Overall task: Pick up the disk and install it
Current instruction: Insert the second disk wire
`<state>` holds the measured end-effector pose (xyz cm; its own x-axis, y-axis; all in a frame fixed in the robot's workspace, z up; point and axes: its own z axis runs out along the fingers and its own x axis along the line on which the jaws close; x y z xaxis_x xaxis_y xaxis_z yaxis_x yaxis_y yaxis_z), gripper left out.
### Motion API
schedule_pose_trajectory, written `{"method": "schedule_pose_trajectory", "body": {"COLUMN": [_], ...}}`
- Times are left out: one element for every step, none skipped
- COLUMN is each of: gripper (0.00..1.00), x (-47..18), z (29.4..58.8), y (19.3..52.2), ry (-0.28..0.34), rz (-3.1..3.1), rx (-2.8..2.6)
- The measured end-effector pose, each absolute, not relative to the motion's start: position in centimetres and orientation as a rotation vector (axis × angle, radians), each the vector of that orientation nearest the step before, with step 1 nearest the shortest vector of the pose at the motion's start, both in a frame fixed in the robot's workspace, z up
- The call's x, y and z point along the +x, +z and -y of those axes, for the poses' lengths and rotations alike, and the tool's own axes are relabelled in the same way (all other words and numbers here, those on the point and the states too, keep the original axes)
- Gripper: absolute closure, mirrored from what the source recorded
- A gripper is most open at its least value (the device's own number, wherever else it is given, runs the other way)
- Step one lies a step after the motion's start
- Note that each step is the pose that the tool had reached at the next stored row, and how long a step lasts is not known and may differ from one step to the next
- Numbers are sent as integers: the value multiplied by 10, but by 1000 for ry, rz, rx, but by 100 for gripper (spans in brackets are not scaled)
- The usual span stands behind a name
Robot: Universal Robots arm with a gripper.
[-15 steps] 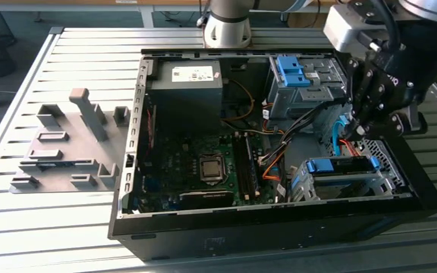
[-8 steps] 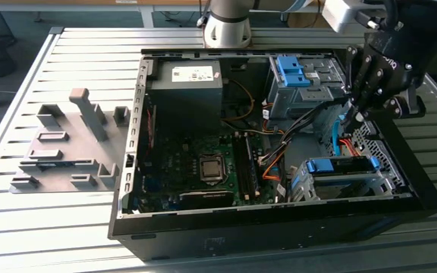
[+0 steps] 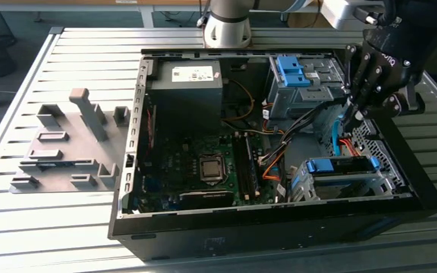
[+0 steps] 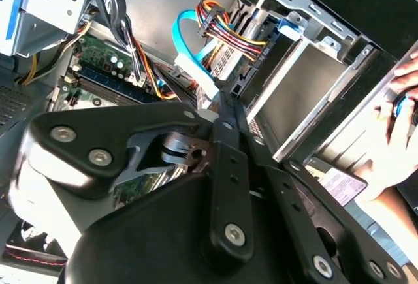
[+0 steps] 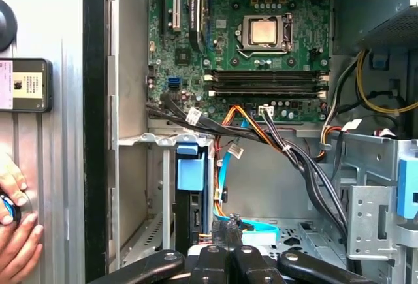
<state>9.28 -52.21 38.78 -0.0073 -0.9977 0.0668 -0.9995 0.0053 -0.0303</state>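
With the side panel off, the computer case (image 3: 139,142) lies open on the slatted metal table (image 3: 52,233), and the exterior view is taken as a clock face centred on the motherboard (image 3: 196,165). The black power-supply box (image 3: 188,85) sits at 12 o'clock. A grey drive bay topped by a blue bracket (image 3: 291,71) stands at 1 o'clock. The disk (image 3: 340,166) sits at 3 to 4 o'clock, seated in the lower grey drive cage (image 3: 309,187) with its blue carrier rail facing up. In the first wrist view, the disk (image 5: 191,186) stands on edge inside that cage, with the blue tab above its dark end face. The gripper (image 3: 353,118) hangs inside the case at 2 to 3 o'clock, just above the disk and apart from it, beside a light-blue data cable (image 3: 334,139). In both wrist views, the gripper (image 4: 221,101) (image 5: 228,228) has its fingers pressed together, tips next to the light-blue cable (image 4: 189,42) (image 5: 261,232); whether they pinch anything cannot be determined. A person's hand (image 4: 392,147) (image 5: 16,232) rests on the table outside the case wall. A grey parts fixture (image 3: 66,148) lies at 9 o'clock.
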Motion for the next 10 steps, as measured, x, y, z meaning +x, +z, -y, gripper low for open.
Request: {"method": "schedule_pose_trajectory", "body": {"gripper": [82, 82, 82, 82, 82, 82, 82, 82, 82, 82], "x": [93, 93, 93, 93, 93, 93, 93, 93, 93, 93], "z": [522, 522, 522, 522, 522, 522, 522, 522, 521, 521], "y": [388, 388, 388, 388, 389, 389, 389, 389, 389, 388], "ry": [106, 106, 106, 106, 106, 107, 109, 112, 115, 117], "rz": [2208, 2208, 2208, 2208, 2207, 2207, 2205, 2204, 2202, 2201], "rx": [2194, 2194, 2194, 2194, 2194, 2193, 2192, 2191, 2189, 2188]}}
